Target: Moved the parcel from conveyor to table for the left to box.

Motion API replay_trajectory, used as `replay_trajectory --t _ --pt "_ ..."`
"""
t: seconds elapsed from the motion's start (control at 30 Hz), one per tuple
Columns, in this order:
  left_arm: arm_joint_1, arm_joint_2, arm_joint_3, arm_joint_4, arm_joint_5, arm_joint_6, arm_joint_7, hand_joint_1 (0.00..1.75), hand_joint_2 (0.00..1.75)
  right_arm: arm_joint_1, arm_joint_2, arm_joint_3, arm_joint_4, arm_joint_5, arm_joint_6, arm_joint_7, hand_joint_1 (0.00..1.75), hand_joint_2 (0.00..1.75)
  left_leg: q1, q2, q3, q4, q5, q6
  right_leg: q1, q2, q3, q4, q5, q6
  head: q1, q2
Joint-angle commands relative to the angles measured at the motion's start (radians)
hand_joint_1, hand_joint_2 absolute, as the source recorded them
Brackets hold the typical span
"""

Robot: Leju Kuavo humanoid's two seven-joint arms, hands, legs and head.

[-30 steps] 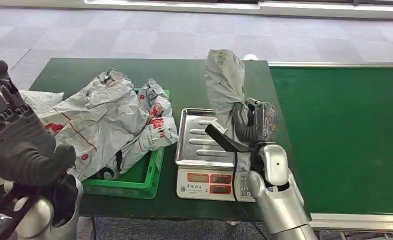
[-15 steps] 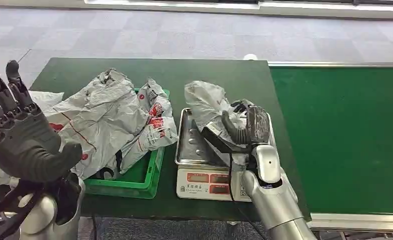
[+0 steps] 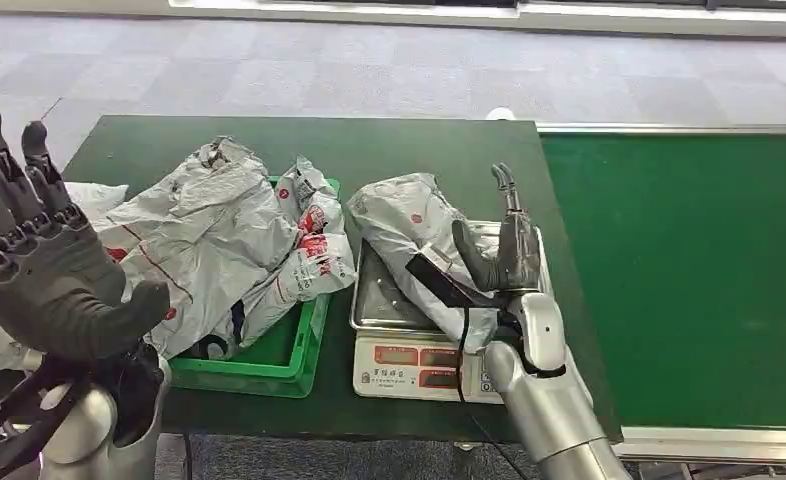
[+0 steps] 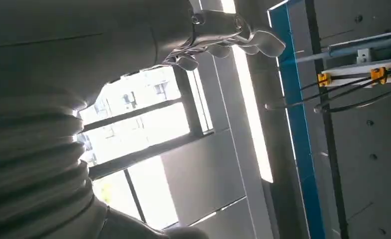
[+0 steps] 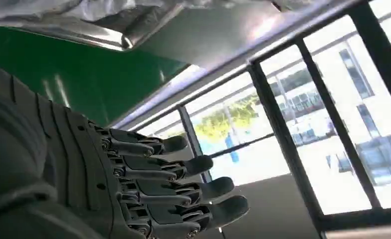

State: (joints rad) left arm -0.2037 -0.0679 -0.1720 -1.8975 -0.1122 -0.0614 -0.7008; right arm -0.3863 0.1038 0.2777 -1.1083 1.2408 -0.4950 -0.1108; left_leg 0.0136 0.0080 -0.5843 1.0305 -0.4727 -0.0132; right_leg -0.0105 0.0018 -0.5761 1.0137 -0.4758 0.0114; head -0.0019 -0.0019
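**Parcel set down on the scale tray; boxing by the left hand not yet begun**

Nearest the camera, at the left, the left hand (image 3: 44, 265) is raised above the near left corner of the table, palm facing the scene, fingers spread apart and holding nothing. At the near right, the silver right arm reaches forward to the scale (image 3: 424, 365), whose three red displays face the near edge of the table (image 3: 389, 150). The right hand (image 3: 504, 250) stands at the right side of the scale's steel tray (image 3: 369, 300) with its fingers extended upward and apart; the right wrist view likewise shows the fingers straight and grasping nothing. The grey parcel (image 3: 409, 225) lies slumped across the tray, running from its far left corner toward the right hand; whether the thumb touches the bag cannot be told.

To the left of the scale, the green box (image 3: 294, 355) holds a heap of other grey mailer bags (image 3: 209, 235), which overhang its rim. At the right, the green conveyor (image 3: 689, 270) carries no parcel in the visible stretch.

Judged from this arrangement, the first half of the task, conveyor to table, is complete, with the parcel released on the scale. What is left is the left hand's share: reaching across, taking the parcel, and placing it in the green box.
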Motion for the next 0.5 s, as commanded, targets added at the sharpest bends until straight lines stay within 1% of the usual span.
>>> replay_trajectory --t 0.03,0.07,0.1,0.13,0.17,0.2,0.23,0.27,0.33,0.37,0.4,0.43,0.47,0.5 --pt "-0.111 -0.038 -0.048 0.262 -0.147 0.016 0.01 0.0 1.75 0.199 0.213 -0.348 -0.701 -0.264 -0.203 -0.587 0.0 0.0 -0.001 -0.007 -0.004 0.0 0.001 0.0 -0.001 -0.007 -0.003 0.002 -0.002 -0.001 0.0 0.0" --pt "-0.162 -0.053 -0.066 0.339 -0.237 0.034 0.05 0.0 1.75 0.217 0.221 -0.353 -0.849 -0.262 -0.203 -0.587 0.0 1.75 -0.002 -0.009 -0.003 -0.001 0.002 0.0 -0.001 -0.009 -0.002 0.001 -0.002 -0.001 0.0 0.0" --pt "-0.215 -0.06 -0.092 0.423 -0.349 0.068 0.1 0.0 1.75 0.227 0.227 -0.349 -0.954 -0.256 -0.203 -0.587 0.0 1.75 -0.002 -0.012 -0.006 0.001 0.002 0.0 -0.002 -0.011 -0.004 0.004 -0.002 -0.001 0.0 0.0" --pt "-0.241 -0.063 -0.107 0.469 -0.407 0.087 0.125 0.0 1.75 0.231 0.228 -0.344 -0.993 -0.256 -0.203 -0.587 0.0 1.75 -0.002 -0.014 -0.007 0.002 0.002 0.001 -0.002 -0.014 -0.005 0.004 -0.003 -0.001 0.0 0.0" --pt "-0.292 -0.068 -0.138 0.563 -0.516 0.129 0.165 0.0 1.75 0.237 0.231 -0.334 -1.048 -0.246 -0.203 -0.587 0.0 1.75 -0.002 -0.017 -0.009 0.002 0.003 0.001 -0.002 -0.017 -0.006 0.004 -0.003 -0.001 0.0 0.0" --pt "-0.342 -0.071 -0.171 0.657 -0.617 0.156 0.209 0.0 1.75 0.238 0.235 -0.324 -1.079 -0.237 -0.203 -0.587 0.0 1.75 -0.003 -0.016 -0.008 0.002 0.003 0.001 -0.001 -0.016 -0.005 0.002 -0.002 0.0 0.0 0.0" --pt "-0.362 -0.071 -0.191 0.698 -0.67 0.166 0.236 0.0 1.75 0.239 0.235 -0.318 -1.086 -0.236 -0.203 -0.587 0.0 1.75 -0.002 -0.013 -0.007 0.001 0.002 0.001 -0.001 -0.013 -0.004 0.002 -0.001 0.0 0.0 0.0" --pt "-0.362 -0.071 -0.191 0.698 -0.67 0.166 0.236 0.0 1.75 0.239 0.235 -0.318 -1.086 -0.236 -0.203 -0.587 0.0 1.75 -0.003 -0.019 -0.008 0.0 0.004 0.001 -0.002 -0.019 -0.003 0.001 -0.001 0.0 0.0 0.0" --pt "-0.362 -0.071 -0.191 0.698 -0.67 0.166 0.236 0.0 1.75 0.239 0.235 -0.318 -1.086 -0.236 -0.203 -0.587 0.0 1.75 -0.003 -0.01 -0.006 0.0 0.002 0.001 -0.003 -0.011 -0.005 0.001 0.0 0.0 0.0 0.0" --pt "-0.398 -0.071 -0.228 0.783 -0.771 0.2 0.275 0.0 1.75 0.231 0.234 -0.31 -1.087 -0.238 -0.203 -0.587 0.0 1.75 -0.003 -0.009 -0.005 -0.001 0.004 0.001 -0.003 -0.01 -0.004 0.0 0.002 0.0 0.0 0.0" --pt "-0.432 -0.074 -0.26 0.855 -0.844 0.204 0.309 0.0 1.75 0.229 0.233 -0.303 -1.086 -0.246 -0.203 -0.587 0.0 1.75 -0.002 -0.006 -0.005 0.0 0.003 0.002 -0.003 -0.008 -0.004 0.0 0.002 0.0 0.0 0.0" --pt "-0.452 -0.08 -0.272 0.895 -0.875 0.213 0.323 0.0 1.75 0.226 0.233 -0.298 -1.081 -0.248 -0.203 -0.587 0.0 1.75 -0.002 -0.008 -0.005 -0.001 0.004 0.002 -0.003 -0.01 -0.003 -0.001 0.003 0.0 0.0 0.0" --pt "-0.452 -0.08 -0.272 0.895 -0.875 0.213 0.323 0.0 1.75 0.226 0.233 -0.298 -1.081 -0.248 -0.203 -0.587 0.0 1.75 -0.001 -0.008 -0.005 0.0 0.003 0.002 -0.003 -0.01 -0.003 0.0 0.002 0.001 0.0 0.0" --pt "-0.493 -0.095 -0.299 0.984 -0.928 0.232 0.341 0.0 1.75 0.216 0.237 -0.292 -1.065 -0.248 -0.203 -0.587 0.0 1.75 -0.002 -0.008 -0.004 -0.002 0.004 0.002 -0.004 -0.009 -0.003 -0.002 0.003 0.001 0.0 0.0"
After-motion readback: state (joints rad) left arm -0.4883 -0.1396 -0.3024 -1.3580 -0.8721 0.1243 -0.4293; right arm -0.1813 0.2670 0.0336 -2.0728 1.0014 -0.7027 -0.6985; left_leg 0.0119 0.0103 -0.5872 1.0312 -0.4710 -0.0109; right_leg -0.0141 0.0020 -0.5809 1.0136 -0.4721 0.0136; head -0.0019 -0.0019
